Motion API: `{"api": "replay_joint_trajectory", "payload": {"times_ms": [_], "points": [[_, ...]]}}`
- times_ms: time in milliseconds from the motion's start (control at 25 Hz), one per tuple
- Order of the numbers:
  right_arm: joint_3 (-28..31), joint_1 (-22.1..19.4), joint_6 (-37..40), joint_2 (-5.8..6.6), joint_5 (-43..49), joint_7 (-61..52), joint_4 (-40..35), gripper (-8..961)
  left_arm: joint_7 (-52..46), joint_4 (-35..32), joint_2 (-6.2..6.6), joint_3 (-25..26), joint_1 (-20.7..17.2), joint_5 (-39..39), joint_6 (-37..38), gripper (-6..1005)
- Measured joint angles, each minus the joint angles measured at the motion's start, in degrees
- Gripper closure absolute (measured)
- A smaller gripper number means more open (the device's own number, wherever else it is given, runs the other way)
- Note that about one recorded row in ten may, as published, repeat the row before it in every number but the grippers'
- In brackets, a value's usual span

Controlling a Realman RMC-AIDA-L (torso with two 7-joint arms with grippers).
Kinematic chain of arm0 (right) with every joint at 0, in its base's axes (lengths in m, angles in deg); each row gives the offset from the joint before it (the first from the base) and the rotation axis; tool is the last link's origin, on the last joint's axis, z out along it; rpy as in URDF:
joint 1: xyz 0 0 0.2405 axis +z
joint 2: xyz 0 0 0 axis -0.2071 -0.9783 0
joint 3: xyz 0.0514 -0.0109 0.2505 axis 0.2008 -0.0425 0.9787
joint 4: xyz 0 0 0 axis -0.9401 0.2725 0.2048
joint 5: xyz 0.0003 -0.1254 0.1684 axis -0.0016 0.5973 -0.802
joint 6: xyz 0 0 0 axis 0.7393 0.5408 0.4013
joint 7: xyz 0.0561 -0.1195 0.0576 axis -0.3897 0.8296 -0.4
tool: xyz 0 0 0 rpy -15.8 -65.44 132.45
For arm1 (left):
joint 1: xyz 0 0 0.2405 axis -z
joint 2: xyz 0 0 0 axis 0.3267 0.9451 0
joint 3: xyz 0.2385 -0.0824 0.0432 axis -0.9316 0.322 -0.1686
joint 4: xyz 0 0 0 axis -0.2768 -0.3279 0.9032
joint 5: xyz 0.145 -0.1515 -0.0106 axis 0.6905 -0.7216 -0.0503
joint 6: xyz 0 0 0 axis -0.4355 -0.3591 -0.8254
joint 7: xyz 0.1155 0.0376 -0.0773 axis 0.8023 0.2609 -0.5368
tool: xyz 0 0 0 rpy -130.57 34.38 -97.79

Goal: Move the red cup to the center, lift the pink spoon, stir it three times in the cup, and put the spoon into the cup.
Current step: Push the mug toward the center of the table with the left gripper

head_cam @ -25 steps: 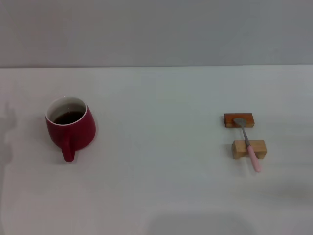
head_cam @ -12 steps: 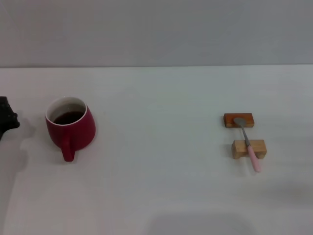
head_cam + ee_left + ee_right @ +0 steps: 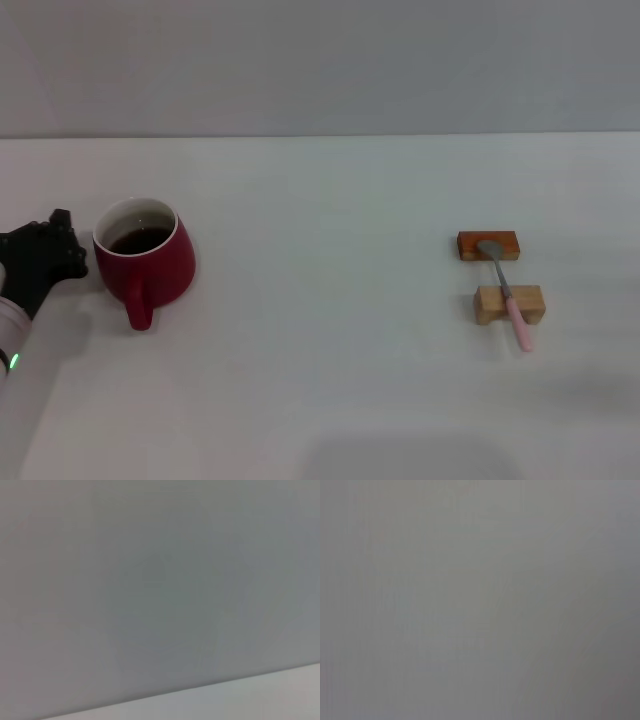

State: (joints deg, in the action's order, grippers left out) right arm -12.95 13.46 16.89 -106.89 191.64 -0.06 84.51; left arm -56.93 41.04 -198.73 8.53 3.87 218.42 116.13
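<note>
The red cup point(image 3: 146, 258), a squat dark-red mug with a white rim and dark liquid inside, stands at the left of the white table point(image 3: 330, 380) in the head view, its handle turned toward me. My left gripper point(image 3: 62, 252) has come in from the left edge and sits just left of the cup, close to its wall. At the right, the pink spoon point(image 3: 508, 296) lies across two small wooden blocks, metal bowl on the far one, pink handle over the near one. The right wrist view shows only blank grey, the left one also a strip of white table. My right gripper is out of view.
A dark orange-brown wooden block point(image 3: 488, 245) and a lighter wooden block point(image 3: 509, 304) hold the spoon up off the table. A grey wall runs behind the table's far edge.
My left gripper has moved in from the left edge, rightward, until it is next to the cup. Cup and spoon have not moved.
</note>
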Motion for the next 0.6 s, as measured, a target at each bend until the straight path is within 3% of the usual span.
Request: {"api": "replay_joint_trajectory", "payload": {"times_ms": [600], "points": [[0.0,-0.5,0.1,0.0,0.0,0.0,0.1,312,-1.3,1.0,-0.14,-9.0,0.4,0.0,0.4,992]]}}
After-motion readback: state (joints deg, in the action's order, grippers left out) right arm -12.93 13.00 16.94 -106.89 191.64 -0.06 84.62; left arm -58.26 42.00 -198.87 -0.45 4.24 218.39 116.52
